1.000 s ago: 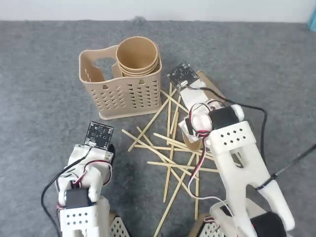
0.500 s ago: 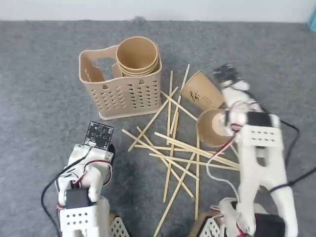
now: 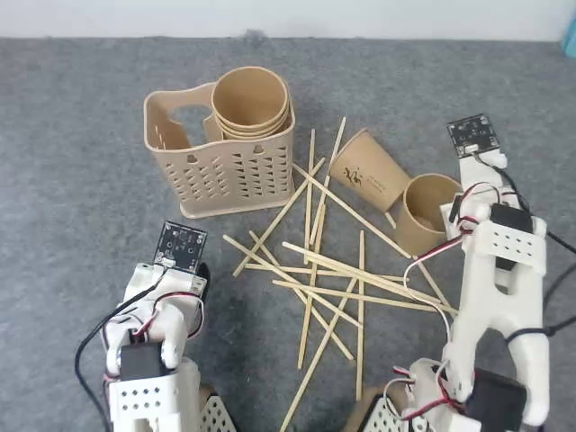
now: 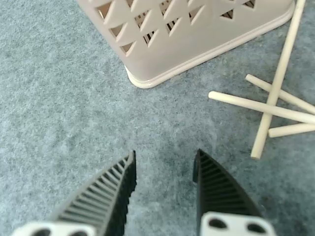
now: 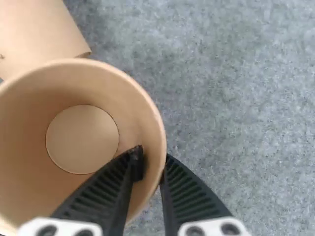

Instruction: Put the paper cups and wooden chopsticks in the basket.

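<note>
The right gripper (image 5: 150,162) pinches the rim of a paper cup (image 3: 430,205), one finger inside and one outside; the cup is open side up, just beside a second cup (image 3: 369,171) lying on its side. Wooden chopsticks (image 3: 360,297) lie scattered on the grey table (image 3: 81,135), and the basket (image 3: 220,175) holds a stack of cups (image 3: 250,99). The left gripper (image 4: 165,164) hangs spread near the basket's corner.
</note>
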Tool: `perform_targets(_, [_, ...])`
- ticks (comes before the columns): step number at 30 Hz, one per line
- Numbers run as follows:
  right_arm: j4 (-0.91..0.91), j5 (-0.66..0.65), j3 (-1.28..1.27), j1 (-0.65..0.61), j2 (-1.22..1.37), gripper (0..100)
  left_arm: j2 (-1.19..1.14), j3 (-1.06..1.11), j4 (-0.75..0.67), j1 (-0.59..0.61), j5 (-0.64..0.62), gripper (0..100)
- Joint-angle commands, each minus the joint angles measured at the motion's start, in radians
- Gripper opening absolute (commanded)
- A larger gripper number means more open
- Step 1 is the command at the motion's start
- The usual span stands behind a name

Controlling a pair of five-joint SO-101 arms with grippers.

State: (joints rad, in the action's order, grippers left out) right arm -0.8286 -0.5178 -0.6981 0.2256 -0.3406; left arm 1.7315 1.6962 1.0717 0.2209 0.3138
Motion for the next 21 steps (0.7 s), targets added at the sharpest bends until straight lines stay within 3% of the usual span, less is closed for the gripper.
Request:
perform_targets(1, [-0.013,-0.009,0.012,0.015,-0.001,0.8,0.020,-0.005,-0.002,0.009,0.011,18])
perform_targets(6, [-0.213,0.040,0.124,0.016,-0.010,0.8,0.020,-0.005,-0.002,0.009,0.011,18])
perform_targets(13, [-0.578,0.152,0.552,0.079,0.001,0.8,0.020,-0.005,-0.002,0.009,0.011,18])
perform_targets(21, [-0.605,0.249,0.595,0.001,-0.038,0.8,0.020,-0.005,0.000,0.009,0.011,18])
